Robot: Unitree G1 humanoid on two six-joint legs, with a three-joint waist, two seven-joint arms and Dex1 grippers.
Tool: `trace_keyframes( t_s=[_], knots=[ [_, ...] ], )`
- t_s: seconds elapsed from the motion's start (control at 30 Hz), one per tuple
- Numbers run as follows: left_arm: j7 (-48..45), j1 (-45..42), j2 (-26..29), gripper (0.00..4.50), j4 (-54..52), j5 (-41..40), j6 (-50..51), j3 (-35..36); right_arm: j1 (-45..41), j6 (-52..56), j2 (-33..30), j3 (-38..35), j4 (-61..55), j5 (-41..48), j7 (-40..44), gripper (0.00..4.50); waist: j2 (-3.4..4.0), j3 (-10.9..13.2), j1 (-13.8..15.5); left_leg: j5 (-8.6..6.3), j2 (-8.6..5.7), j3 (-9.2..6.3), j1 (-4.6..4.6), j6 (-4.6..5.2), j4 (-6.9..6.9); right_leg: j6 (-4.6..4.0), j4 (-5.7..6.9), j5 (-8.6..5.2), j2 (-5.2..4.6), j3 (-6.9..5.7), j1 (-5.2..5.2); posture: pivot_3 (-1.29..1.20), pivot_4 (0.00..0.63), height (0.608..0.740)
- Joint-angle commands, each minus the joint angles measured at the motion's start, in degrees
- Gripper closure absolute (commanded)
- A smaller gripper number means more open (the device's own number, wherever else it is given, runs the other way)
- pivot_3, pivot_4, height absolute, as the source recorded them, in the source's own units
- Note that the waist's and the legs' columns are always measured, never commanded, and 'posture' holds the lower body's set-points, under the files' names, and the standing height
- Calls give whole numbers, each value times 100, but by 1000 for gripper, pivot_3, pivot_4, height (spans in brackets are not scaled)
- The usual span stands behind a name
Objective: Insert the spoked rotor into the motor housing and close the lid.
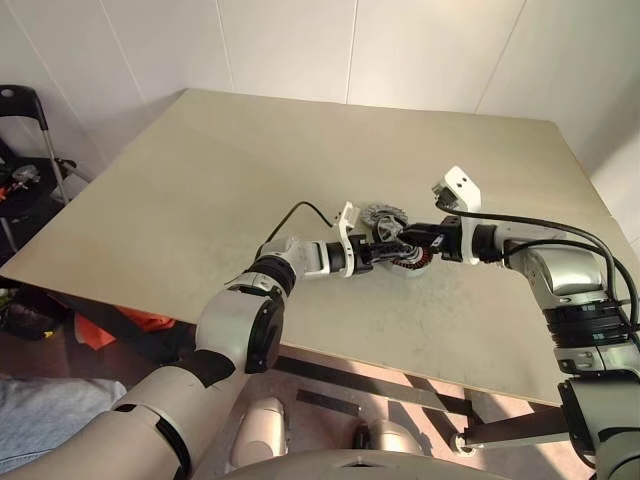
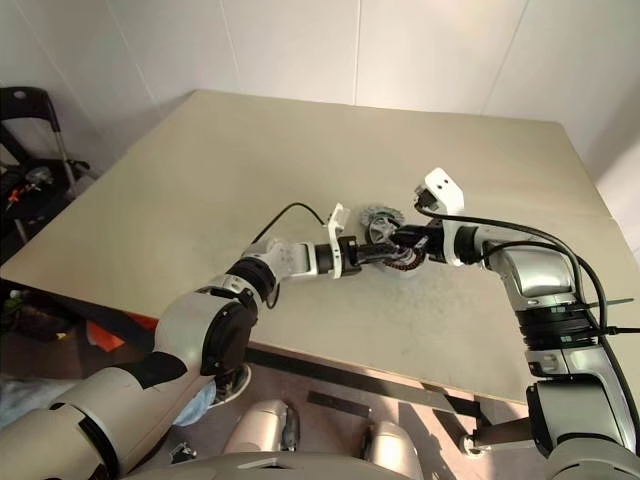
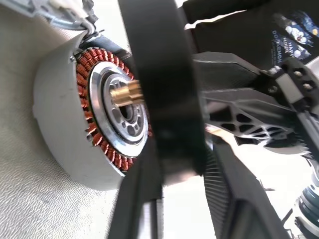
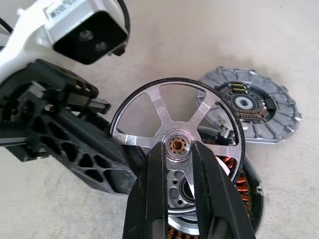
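My right gripper [image 4: 178, 146] is shut on the hub of the spoked rotor [image 4: 158, 110], a black-rimmed wheel with pale spokes held on edge just above the table. Below it, on the near side, lies the motor housing [image 3: 55, 119], silver-grey with red-copper windings and an open bearing at its centre. My left gripper [image 1: 384, 250] reaches in level from the left; its jaws straddle the rotor's black rim [image 3: 159, 74] and stand open, with a gap showing on one side. The lid [image 4: 259, 107], a ribbed grey disc, lies flat on the table just beyond the housing.
All the parts sit right of centre on a wide beige table [image 1: 200, 180]. A black cable [image 1: 300, 210] loops over the left wrist. Off the table's left edge stand a black frame [image 1: 25, 110] and some orange clutter [image 1: 120, 325].
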Motion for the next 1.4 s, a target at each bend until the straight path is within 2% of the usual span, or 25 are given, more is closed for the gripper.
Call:
trace_keyframes(
  t_s=[0.03,0.1,0.23,0.5,0.7,0.87,1.13,1.4],
  knots=[
    [-28,-226,-954,2166,-133,-104,-35,119,-143,-70,-33,-66,-55,-34,-34,4134,0,0,-1,0,0,0,0,0,1,0,0,0,0,0,0,0,0,740],
    [5,-237,-920,1507,-110,-133,28,165,-134,-72,-26,-83,-63,-35,-38,4134,0,0,-1,0,0,0,1,0,1,0,0,0,0,0,0,0,0,740],
    [-178,-176,-776,1507,-154,-101,166,116,-115,-80,-19,-117,-78,-38,-65,4134,0,0,-1,0,0,0,4,0,3,0,1,0,0,0,4,0,0,740],
    [-828,437,18,1507,-610,203,535,-322,102,19,-241,-310,-543,20,-112,4134,2,-1,-5,-2,1,0,-2,3,3,0,1,0,-1,0,-1,0,0,740],
    [-920,1040,625,1507,-1625,-44,1101,-194,255,115,-366,-375,-894,49,-194,4134,3,-1,-20,0,3,1,4,0,3,0,5,0,-1,0,-1,0,0,740],
    [-732,1777,974,1507,-3069,-336,1667,-150,392,113,-376,-363,-949,8,-251,4134,6,-2,-21,0,3,0,11,-2,1,0,3,0,-1,-1,9,0,0,740],
    [-282,2627,1140,1507,-4580,-835,2262,-97,512,-58,-381,-257,-660,-160,-266,4134,7,-2,-28,-1,2,2,9,-2,1,0,2,0,-3,0,9,0,0,740],
    [15,2800,1123,1507,-5141,-1268,2278,56,648,-136,-371,-194,-574,-250,-267,4134,7,-2,-33,-1,1,2,20,-6,1,0,2,0,-3,0,17,0,0,740]
  ],
)
